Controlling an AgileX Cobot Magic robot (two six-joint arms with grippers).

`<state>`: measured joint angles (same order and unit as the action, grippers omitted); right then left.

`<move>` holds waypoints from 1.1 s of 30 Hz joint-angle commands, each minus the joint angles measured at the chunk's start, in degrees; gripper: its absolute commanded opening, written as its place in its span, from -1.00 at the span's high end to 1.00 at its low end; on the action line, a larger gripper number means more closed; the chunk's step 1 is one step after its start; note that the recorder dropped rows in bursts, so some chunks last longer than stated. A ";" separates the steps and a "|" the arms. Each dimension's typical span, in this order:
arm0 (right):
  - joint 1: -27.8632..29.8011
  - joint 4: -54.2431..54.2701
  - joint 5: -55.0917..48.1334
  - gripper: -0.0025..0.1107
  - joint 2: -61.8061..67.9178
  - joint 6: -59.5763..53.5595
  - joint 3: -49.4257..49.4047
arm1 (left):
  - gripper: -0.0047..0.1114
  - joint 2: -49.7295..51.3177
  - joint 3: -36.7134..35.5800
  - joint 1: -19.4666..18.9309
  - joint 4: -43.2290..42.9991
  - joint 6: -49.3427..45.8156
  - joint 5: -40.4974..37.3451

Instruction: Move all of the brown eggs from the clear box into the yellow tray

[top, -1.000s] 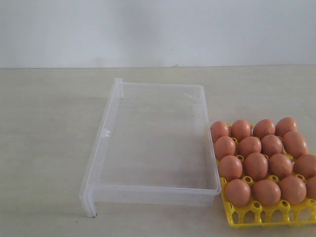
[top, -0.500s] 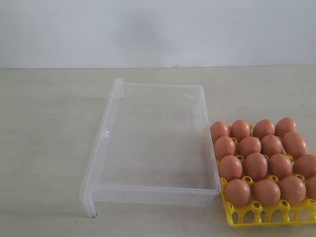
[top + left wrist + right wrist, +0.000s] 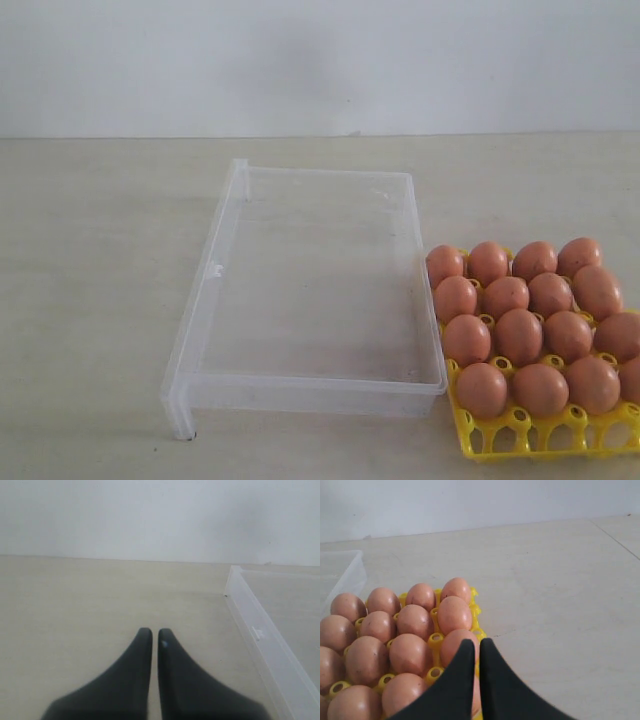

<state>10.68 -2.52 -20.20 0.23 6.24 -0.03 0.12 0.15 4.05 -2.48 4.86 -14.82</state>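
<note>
Left end effector: the left end effector [image 3: 151, 631], two dark tapered fingers pressed together with only a hairline slit between them, grips nothing. It hangs over the pale beige desk [image 3: 65, 605]. To its right runs a long wall of the clear box [image 3: 260, 635], a shallow rectangular transparent plastic bin with a flanged rim.
Right end effector: the right end effector [image 3: 476, 642], its fingers likewise pressed together and empty, hangs at the edge of the bright yellow tray [image 3: 436, 640], a square plastic lattice of round cups and pegs. Its tips overlap one of the brown eggs [image 3: 410, 654], smooth orange-tan ovals; contact cannot be told.
Tray: front right of the desk, partly cut off by the picture's edge, its nearest row of cups bare yellow.
Eggs: packed in four rows in the tray's cups; every egg in view is here.
Box: just left of the tray, its near corner close beside it; the desk shows through its floor.
Farthest: a plain white wall [image 3: 320, 60].
</note>
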 commanded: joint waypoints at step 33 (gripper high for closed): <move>0.20 -0.60 0.25 0.96 -0.23 0.04 0.03 | 0.85 -0.12 -0.15 -3.56 0.14 -0.13 0.63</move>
<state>10.68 -2.54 -20.20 0.23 6.24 -0.03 0.12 0.15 0.67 -2.48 4.86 -14.61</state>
